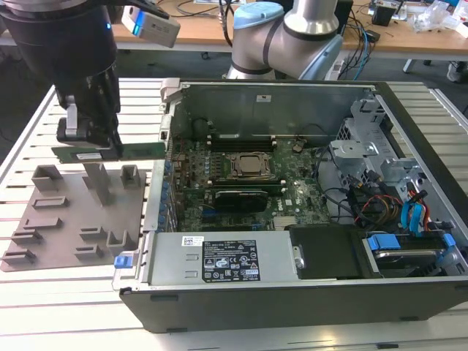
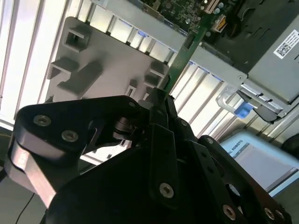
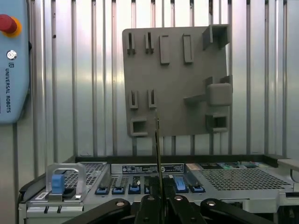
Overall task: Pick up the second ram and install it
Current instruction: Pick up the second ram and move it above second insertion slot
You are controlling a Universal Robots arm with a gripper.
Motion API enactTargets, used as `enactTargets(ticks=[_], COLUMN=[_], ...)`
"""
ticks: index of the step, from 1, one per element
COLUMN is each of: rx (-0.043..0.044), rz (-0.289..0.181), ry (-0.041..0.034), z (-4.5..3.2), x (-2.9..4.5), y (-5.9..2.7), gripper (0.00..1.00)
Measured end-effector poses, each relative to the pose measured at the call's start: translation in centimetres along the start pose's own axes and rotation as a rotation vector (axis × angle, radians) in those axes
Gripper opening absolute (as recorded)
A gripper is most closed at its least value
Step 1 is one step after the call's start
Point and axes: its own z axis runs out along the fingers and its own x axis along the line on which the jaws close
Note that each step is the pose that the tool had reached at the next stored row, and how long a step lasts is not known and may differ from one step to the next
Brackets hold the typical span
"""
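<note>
The jaws were clenched on the second ram (image 3: 158, 140). It stood edge-on between them in the first wrist view (image 2: 180, 60). In the exterior view the green stick (image 1: 139, 150) was held level and lengthwise, up in the air and touching nothing but the jaws.

Below it lay the grey holder plate (image 1: 73, 219) on the slatted tabletop (image 1: 73, 314). The stick was clear of the plate's blocks and slots, so the pick-up part of the job looked done. In the first wrist view the plate (image 3: 173, 79) showed no green stick in any slot.

Just beyond, the stick's far end reached about to the side wall of the open computer case (image 1: 292, 292). Most of its length hung over the plate rather than over the case.

Farther in sat the motherboard (image 1: 300, 194) with its square processor socket (image 1: 252, 167) and long memory slots on either side of it. The stick was well apart from those slots, so the whole install remained, as I judged it. Whether another stick already sat in a slot could not be made out.
</note>
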Motion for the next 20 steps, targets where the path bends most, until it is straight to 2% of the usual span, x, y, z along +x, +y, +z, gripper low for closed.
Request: enactTargets(ticks=[2, 6, 9, 17, 19, 20], rx=[0.0000, -0.0001, -0.0002, -0.0004, -0.0006, -0.0007], rz=[0.000, 0.000, 0.000, 0.000, 0.000, 0.000], ry=[0.0000, 0.0000, 0.0000, 0.0000, 0.0000, 0.0000], z=[0.00, 0.01, 0.02, 0.04, 0.05, 0.07], x=[0.00, -0.02, -0.03, -0.06, -0.07, -0.08], y=[-0.59, -2.84, -5.08, -9.94, -10.81, -11.71], gripper=[0.14, 0.14, 0.14, 0.14, 0.14, 0.14])
